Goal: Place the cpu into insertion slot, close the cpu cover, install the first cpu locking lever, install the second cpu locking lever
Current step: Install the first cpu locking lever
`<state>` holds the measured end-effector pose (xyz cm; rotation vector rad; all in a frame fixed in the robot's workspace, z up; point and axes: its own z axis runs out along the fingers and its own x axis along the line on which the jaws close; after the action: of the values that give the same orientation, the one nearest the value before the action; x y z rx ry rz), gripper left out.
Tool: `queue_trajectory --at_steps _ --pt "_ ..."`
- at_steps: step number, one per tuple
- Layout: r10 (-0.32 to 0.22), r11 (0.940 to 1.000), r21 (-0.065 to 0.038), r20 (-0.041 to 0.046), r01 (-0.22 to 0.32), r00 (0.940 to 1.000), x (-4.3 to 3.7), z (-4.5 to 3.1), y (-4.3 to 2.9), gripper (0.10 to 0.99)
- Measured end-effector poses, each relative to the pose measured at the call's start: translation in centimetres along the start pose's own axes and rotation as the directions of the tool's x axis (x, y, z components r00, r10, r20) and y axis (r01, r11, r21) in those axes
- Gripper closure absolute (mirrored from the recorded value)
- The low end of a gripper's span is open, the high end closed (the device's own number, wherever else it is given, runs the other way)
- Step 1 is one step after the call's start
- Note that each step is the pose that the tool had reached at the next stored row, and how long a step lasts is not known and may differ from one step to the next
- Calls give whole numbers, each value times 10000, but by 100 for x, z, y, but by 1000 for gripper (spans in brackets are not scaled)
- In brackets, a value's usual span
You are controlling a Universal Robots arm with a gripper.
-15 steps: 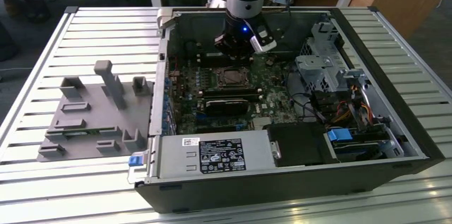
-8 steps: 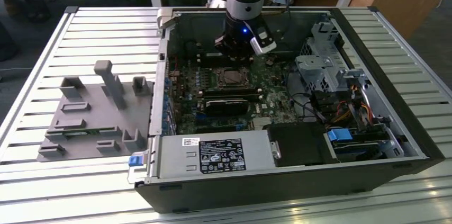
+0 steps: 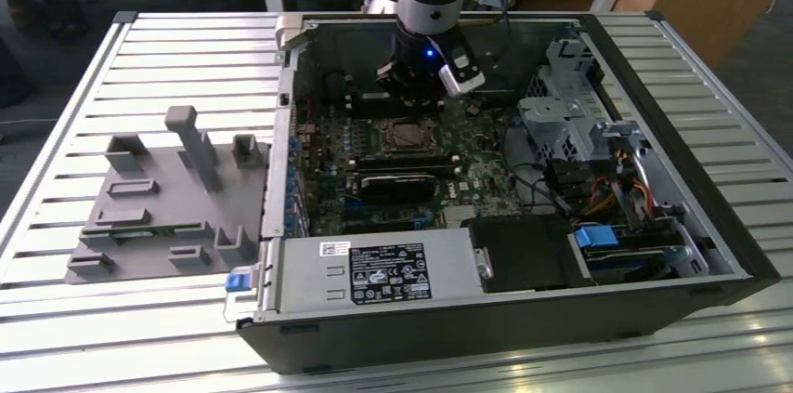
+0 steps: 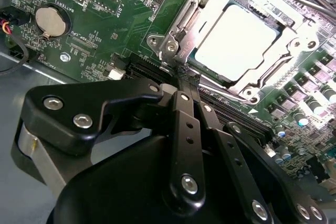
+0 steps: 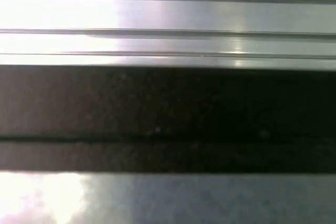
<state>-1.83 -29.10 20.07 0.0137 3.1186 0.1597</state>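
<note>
2 of the 4 steps look done: the cpu (image 4: 236, 43) lies in the slot (image 4: 239, 1) and the cover (image 4: 287, 24) is down over it, framing its pale face. In the second wrist view the gripper (image 4: 182, 80) has its jaws pressed together, tips at the socket's near corner. I cannot tell whether either of the 2 levers is latched yet.

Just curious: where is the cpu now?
In the second wrist view, the cpu lies on the green motherboard, framed by the cpu cover, just beyond the gripper.
</note>
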Motion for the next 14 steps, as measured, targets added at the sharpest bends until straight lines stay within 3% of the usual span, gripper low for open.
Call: queue_trajectory --at_steps 14 --pt "-2 10000 78 -1 2 10000 0 23 2 976"
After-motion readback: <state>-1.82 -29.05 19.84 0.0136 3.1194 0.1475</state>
